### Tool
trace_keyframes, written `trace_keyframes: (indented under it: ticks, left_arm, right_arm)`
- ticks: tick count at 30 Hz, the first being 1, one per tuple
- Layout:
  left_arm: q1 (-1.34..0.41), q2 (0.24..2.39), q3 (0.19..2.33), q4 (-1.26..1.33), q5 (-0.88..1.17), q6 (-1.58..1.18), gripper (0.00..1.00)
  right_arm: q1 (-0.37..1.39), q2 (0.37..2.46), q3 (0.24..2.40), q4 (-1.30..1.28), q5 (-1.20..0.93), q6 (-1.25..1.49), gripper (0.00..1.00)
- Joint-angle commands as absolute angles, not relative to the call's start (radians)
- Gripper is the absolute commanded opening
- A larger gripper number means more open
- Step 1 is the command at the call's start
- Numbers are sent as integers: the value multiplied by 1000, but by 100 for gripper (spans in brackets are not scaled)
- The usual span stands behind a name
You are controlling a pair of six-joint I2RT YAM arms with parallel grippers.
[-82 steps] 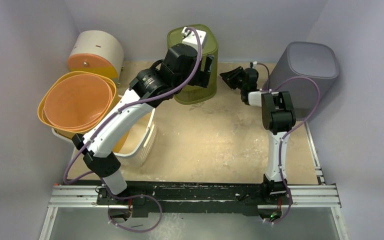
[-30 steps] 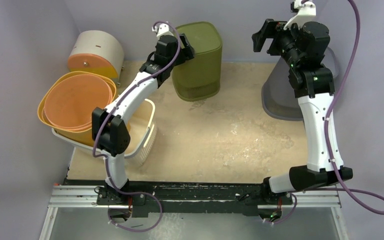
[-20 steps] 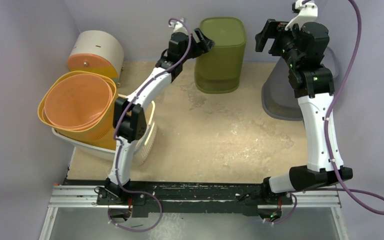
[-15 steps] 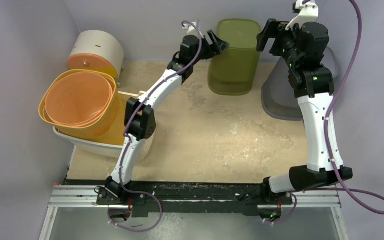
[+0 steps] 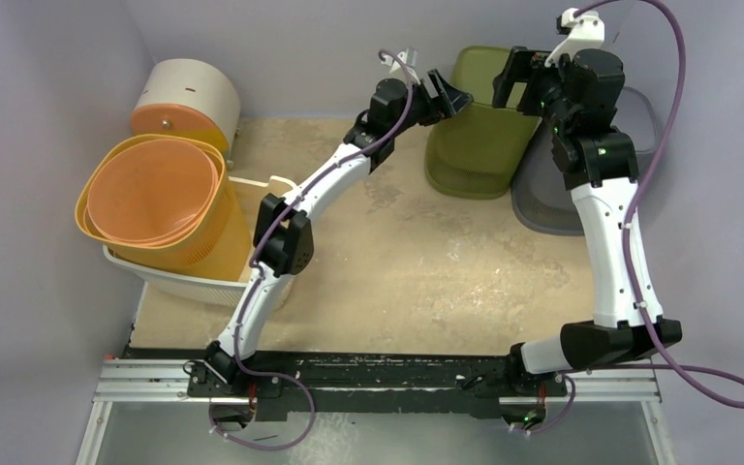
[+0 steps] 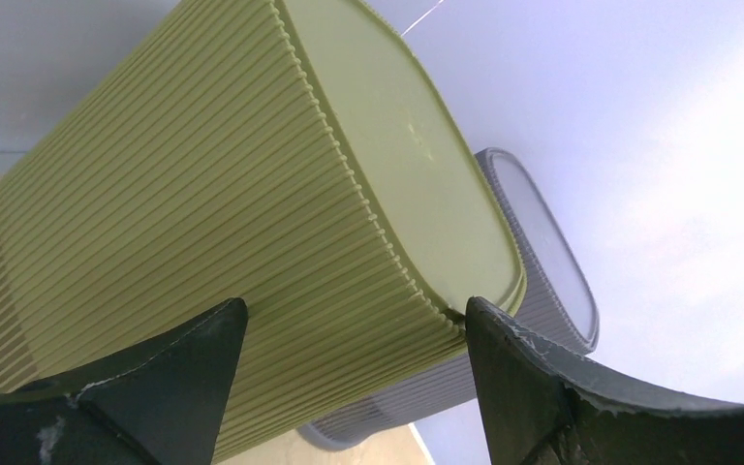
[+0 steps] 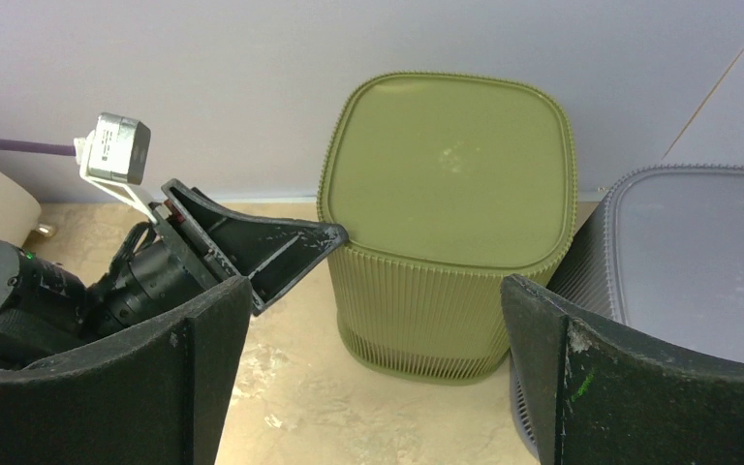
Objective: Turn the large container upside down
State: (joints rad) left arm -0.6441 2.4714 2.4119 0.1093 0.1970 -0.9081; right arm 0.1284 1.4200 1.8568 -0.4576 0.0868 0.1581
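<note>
Olive-green ribbed plastic: the large container (image 5: 475,136) stands at the far right of the table (image 5: 417,262), closed base up and mouth down. A grey bin (image 5: 581,189), also base-up, sits just beside it on the right. The turn looks done, and the step in hand is the left gripper's push to the right, toward the grey bin.

The left gripper (image 5: 450,94) is at the container's upper left wall with its jaws spread wide and nothing in them. The right gripper (image 5: 513,87) hangs above the container's near right side, equally wide and empty. Whether the container leans on the grey bin is hard to tell from these angles.

Next, I judge, both arms should draw back without nudging the wall, then confirm the rim sits flat.

The tabletop is sandy and scuffed, and plain lilac walls close it in. At the left, orange tubs (image 5: 150,199) sit stacked in a white basket (image 5: 208,289), with a beige drum (image 5: 189,97) behind.
</note>
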Motion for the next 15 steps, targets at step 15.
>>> trace_keyframes:
  ticks: [15]
  left_arm:
    - [-586,2092,2310,-448,-49,-535,79]
  right_arm:
    - [127,1429,1803,-365,-43,161,100]
